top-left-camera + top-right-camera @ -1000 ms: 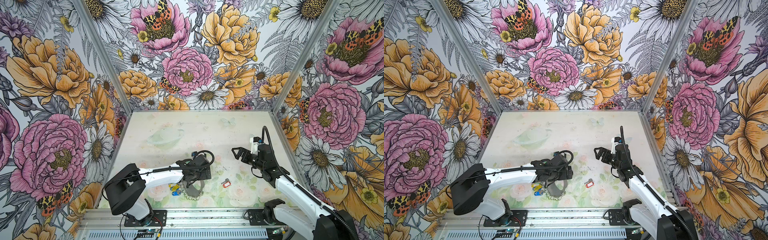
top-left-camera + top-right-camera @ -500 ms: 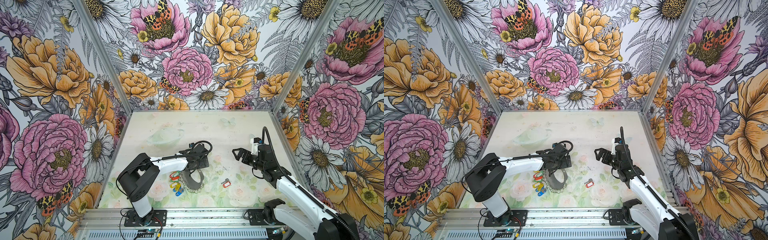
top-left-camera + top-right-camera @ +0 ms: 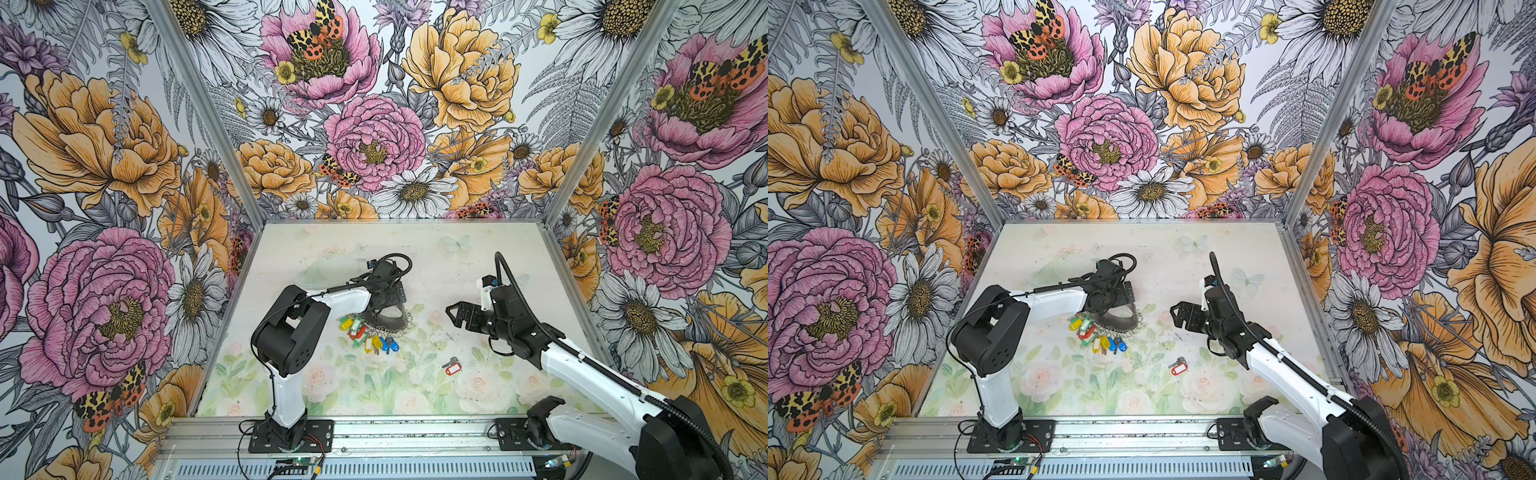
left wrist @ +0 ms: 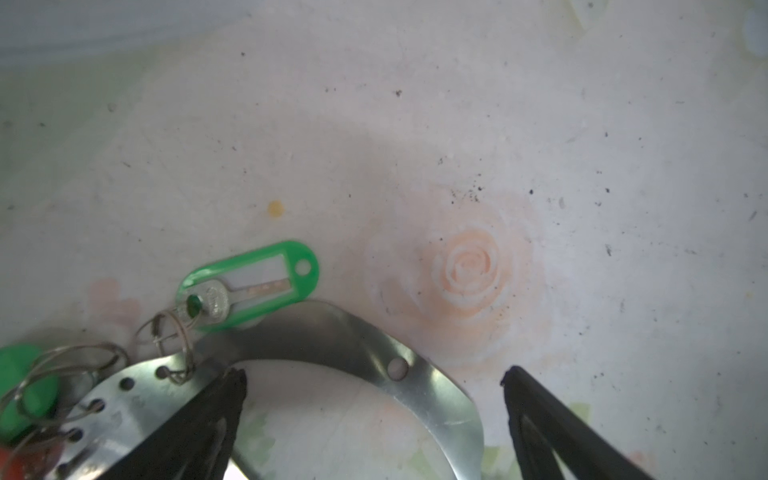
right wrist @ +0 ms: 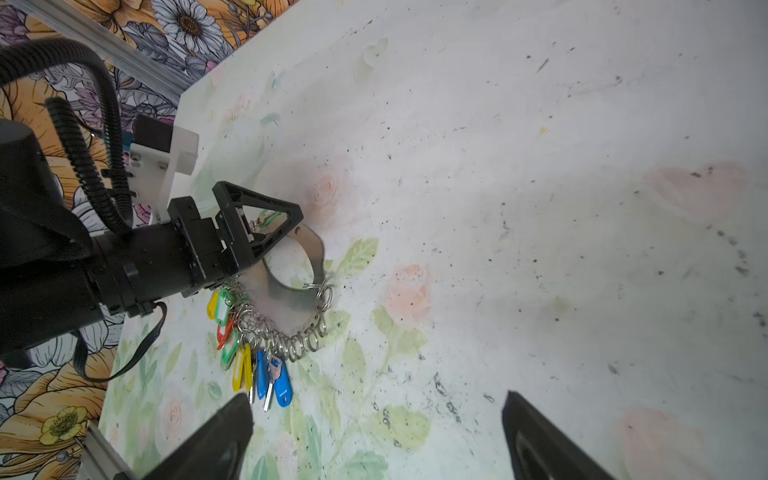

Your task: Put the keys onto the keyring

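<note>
The keys [image 3: 452,367] [image 3: 1178,367], a small dark key on a red tag, lie loose on the table near the front, out of both wrist views. The keyring [image 3: 390,322] [image 3: 1121,320] [image 4: 332,336] [image 5: 286,299], a grey metal plate edged with split rings and coloured tags [image 3: 365,336], lies left of centre. My left gripper [image 3: 390,297] [image 3: 1121,295] [image 4: 372,374] stands open over the plate, one finger on the metal, the plate's arc between the jaws. My right gripper [image 3: 453,313] [image 3: 1177,313] [image 5: 376,397] hovers open and empty, to the right of the keyring and behind the keys.
Flowered walls close in the table [image 3: 478,257] on three sides. A metal rail [image 3: 415,432] with both arm bases runs along the front edge. A pale, dome-like greenish shape [image 3: 328,272] sits behind the left arm. A green tag [image 4: 249,282] lies beside the plate.
The left arm has raised its elbow and drawn back from the front edge. The keyring has slid with the left gripper toward the table's middle. The right arm has moved a little to the left.
</note>
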Controlling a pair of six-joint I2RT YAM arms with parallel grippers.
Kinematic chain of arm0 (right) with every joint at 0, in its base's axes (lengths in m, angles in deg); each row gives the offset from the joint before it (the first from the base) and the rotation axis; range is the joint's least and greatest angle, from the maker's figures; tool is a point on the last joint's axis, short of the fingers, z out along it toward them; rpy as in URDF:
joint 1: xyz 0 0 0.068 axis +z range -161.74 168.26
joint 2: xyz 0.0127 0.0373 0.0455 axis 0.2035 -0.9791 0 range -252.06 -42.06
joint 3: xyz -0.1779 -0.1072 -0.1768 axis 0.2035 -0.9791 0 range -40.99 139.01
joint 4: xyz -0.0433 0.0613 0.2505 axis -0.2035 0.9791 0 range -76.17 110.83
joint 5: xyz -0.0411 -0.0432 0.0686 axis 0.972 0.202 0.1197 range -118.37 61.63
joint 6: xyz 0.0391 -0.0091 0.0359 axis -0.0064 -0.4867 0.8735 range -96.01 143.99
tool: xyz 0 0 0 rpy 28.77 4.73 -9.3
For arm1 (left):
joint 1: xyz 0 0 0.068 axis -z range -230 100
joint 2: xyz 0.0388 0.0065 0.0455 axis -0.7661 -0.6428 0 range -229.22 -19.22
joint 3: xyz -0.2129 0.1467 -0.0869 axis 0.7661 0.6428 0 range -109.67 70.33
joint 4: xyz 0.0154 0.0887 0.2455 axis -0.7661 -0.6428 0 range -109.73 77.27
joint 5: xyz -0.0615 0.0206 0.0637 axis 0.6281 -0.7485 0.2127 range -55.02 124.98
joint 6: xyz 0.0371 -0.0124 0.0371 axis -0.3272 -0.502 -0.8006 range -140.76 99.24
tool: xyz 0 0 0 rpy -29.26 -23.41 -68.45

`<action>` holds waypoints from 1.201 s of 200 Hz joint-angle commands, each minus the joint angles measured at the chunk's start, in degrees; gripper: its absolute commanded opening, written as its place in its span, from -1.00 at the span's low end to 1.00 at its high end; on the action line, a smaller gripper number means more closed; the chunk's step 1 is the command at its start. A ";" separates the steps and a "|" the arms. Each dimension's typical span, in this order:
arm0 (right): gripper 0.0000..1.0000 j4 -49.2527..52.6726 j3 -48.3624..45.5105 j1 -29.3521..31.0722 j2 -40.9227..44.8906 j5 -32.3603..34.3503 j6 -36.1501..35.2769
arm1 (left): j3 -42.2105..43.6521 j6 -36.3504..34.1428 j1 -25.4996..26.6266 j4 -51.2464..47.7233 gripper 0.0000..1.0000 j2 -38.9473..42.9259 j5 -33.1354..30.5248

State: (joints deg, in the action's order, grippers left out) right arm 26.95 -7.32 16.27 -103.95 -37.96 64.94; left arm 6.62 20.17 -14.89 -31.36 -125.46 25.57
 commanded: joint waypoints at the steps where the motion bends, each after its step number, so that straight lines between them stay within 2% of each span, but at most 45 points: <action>1: 0.84 0.19 2.71 2.10 -2.63 3.22 0.06 | 3.43 -1.67 0.84 -0.70 0.97 6.11 -0.59; 35: 0.71 0.24 5.63 5.89 -8.55 3.87 0.09 | 8.75 -1.66 2.96 -0.58 0.97 12.50 -1.54; 64: 0.59 1.56 4.94 8.14 -11.31 4.26 2.95 | 13.32 -1.31 3.57 0.79 0.97 17.08 -2.18; 117: 0.38 18.35 4.51 13.00 -9.16 9.71 5.74 | 19.85 -0.63 1.44 5.61 0.97 22.28 -2.16; 160: 0.17 23.61 3.08 15.82 -4.47 7.70 8.12 | 21.20 -0.83 -0.28 7.28 0.97 22.29 -2.11; 240: -0.18 26.82 2.62 16.89 -10.42 12.87 8.89 | 21.19 -0.41 -0.57 7.98 0.97 21.43 -1.35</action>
State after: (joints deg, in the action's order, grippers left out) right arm 52.20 -4.45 32.88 -112.97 -28.12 73.62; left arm 27.23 19.56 -15.00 -24.87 -103.69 24.87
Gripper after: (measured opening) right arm 0.438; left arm 0.986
